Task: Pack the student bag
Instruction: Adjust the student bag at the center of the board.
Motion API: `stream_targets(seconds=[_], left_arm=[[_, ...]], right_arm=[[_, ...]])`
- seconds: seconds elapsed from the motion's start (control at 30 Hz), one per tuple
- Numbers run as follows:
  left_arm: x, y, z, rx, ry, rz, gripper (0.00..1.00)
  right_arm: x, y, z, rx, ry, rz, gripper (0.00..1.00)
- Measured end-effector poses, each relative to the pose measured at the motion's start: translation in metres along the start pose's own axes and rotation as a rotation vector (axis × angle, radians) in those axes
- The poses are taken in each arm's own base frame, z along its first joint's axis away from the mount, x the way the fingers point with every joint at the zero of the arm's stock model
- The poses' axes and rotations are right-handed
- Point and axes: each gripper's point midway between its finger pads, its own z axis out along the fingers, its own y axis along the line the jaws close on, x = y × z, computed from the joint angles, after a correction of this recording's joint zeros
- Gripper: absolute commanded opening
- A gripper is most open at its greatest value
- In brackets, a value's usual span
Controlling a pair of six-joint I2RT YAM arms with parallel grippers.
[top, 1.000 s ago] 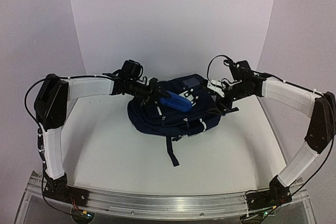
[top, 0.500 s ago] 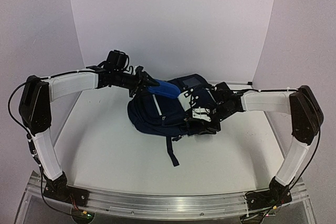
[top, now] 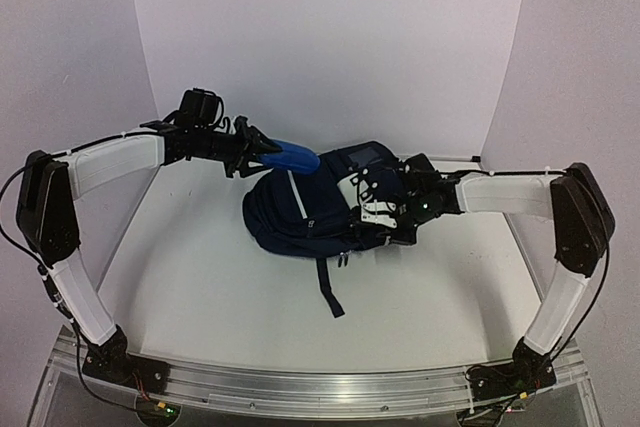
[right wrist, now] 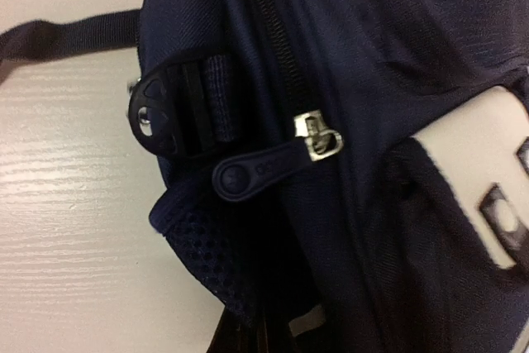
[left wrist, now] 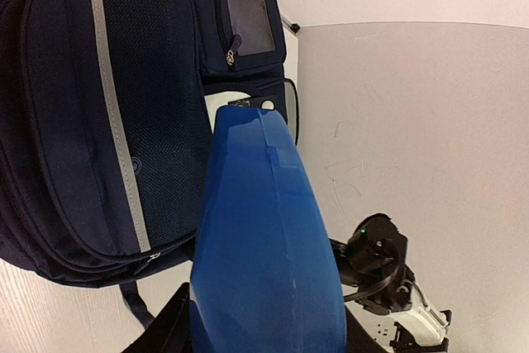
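Resting toward the back of the white tabletop [top: 200,277], the student bag [top: 300,217] lies between the two arms, with one dark strap [top: 328,292] trailing toward the near edge. The left fingers [top: 258,150] are clenched around one end of a blue pouch [top: 292,158], holding it in the air just over the bag's upper left corner. Its free end points toward the bag. In the left wrist view the pouch fills the lower middle, and beside it the bag's front faces up. That front shows a mesh pocket crossed by a thin white stripe [left wrist: 116,121] and a small pocket with a clear window [left wrist: 248,26]. The right fingers [top: 372,217] are down against the bag's right side, just beside the white patch [top: 350,186], and they are clenched. Whether they pinch fabric, the zipper or nothing cannot be told. The right wrist view looks closely at that side of the bag. It shows a zipper pull [right wrist: 248,173] lying across the navy fabric, a black buckle [right wrist: 165,117] just left of it, and the white patch at the right edge
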Motion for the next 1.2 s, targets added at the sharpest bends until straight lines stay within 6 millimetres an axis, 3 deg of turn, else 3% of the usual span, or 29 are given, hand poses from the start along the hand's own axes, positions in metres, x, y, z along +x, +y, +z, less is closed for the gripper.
stream_targets(seconds=[0.2,0.37,0.53,0.63,0.77,0.93,1.07,1.2], left_arm=[[-0.006,0.002,-0.008,-0.039,-0.015,0.006,0.36],[-0.025,-0.026,-0.024,-0.027,-0.071,0.063,0.36],[-0.043,-0.046,-0.039,-0.014,-0.143,0.108,0.36],[-0.048,-0.050,-0.044,-0.022,-0.165,0.124,0.36],[-0.050,-0.054,-0.046,-0.021,-0.169,0.128,0.35],[-0.041,-0.059,-0.044,-0.003,-0.142,0.135,0.35],[-0.017,-0.077,-0.038,0.042,-0.084,0.168,0.32],[0.017,-0.098,-0.025,0.107,0.011,0.210,0.30]], right_arm=[[-0.053,-0.043,-0.069,0.047,-0.099,0.085,0.00],[-0.096,-0.086,-0.135,0.150,-0.202,0.131,0.00],[-0.124,-0.120,-0.189,0.217,-0.276,0.217,0.00],[-0.136,-0.141,-0.208,0.261,-0.318,0.254,0.00],[-0.130,-0.148,-0.196,0.248,-0.316,0.286,0.00],[-0.107,-0.137,-0.158,0.144,-0.293,0.302,0.10],[-0.092,-0.132,-0.149,0.111,-0.285,0.295,0.13],[-0.084,-0.145,-0.146,0.101,-0.294,0.324,0.11]])
